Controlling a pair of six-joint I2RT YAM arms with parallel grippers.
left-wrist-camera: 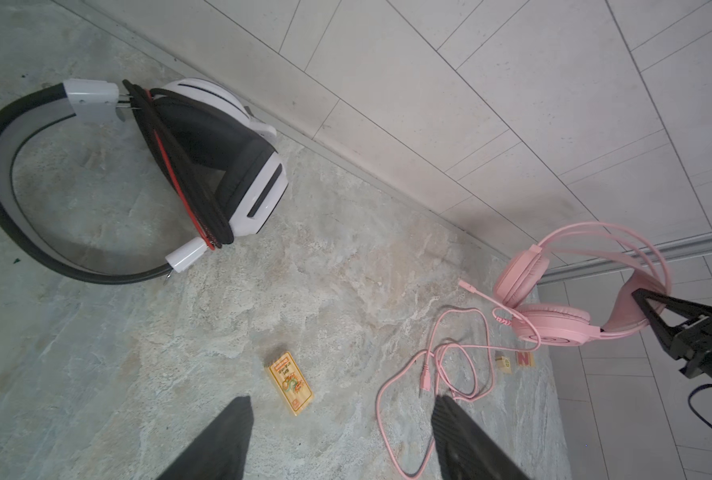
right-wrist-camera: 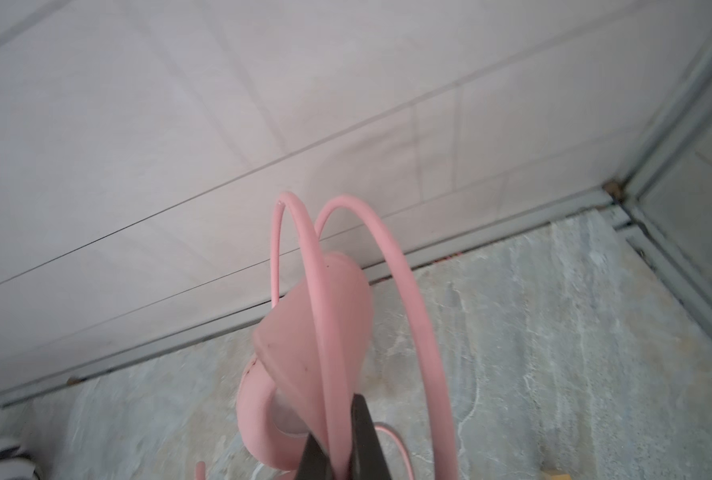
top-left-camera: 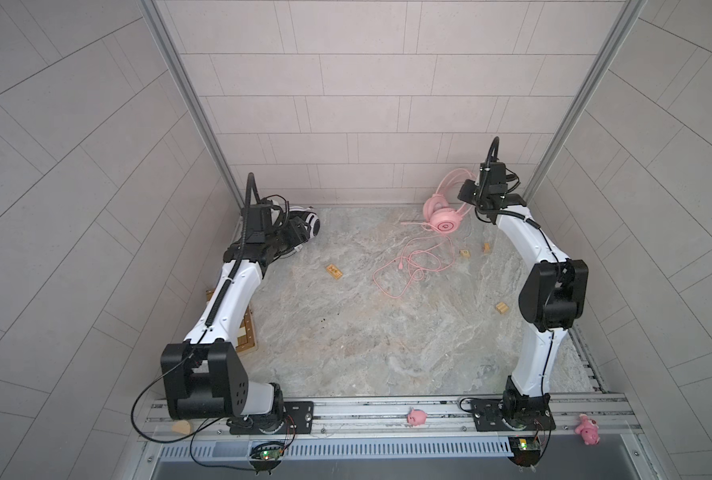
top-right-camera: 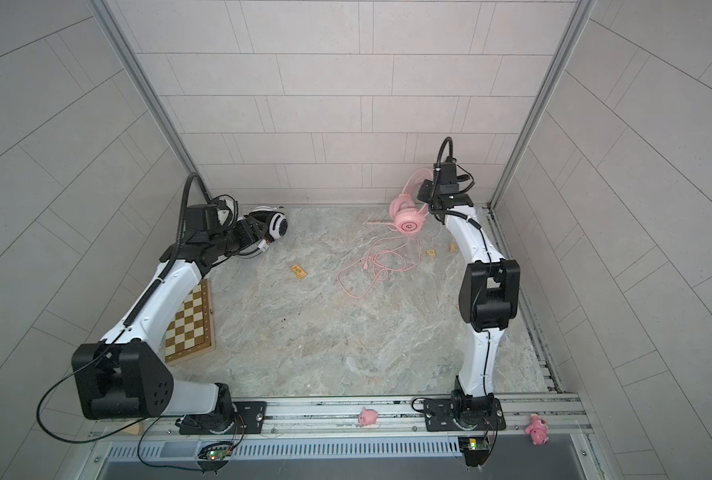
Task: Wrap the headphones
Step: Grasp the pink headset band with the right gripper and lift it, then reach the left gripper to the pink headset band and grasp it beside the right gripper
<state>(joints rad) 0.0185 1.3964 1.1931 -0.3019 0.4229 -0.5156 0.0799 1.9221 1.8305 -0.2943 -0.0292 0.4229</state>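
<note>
The white headset (left-wrist-camera: pixel 238 137), black-striped with a black padded band, lies on its side on the surface (top-left-camera: pixel 366 332) in the far left corner, close to the back wall. Its cups are folded together, with the black cable (left-wrist-camera: pixel 179 183) wound around them. The pink headset (top-left-camera: pixel 443 218) sits near the back wall towards the right, cups on the surface, thin double band raised and pinched in the right gripper (right-wrist-camera: pixel 337 432). The pink cable (top-left-camera: pixel 408 270) sprawls in loose loops in front of the cups, unwrapped.

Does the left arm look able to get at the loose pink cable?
Probably yes: the open left hand faces the pink cable across the table, with only a flat wooden tile between.
</note>
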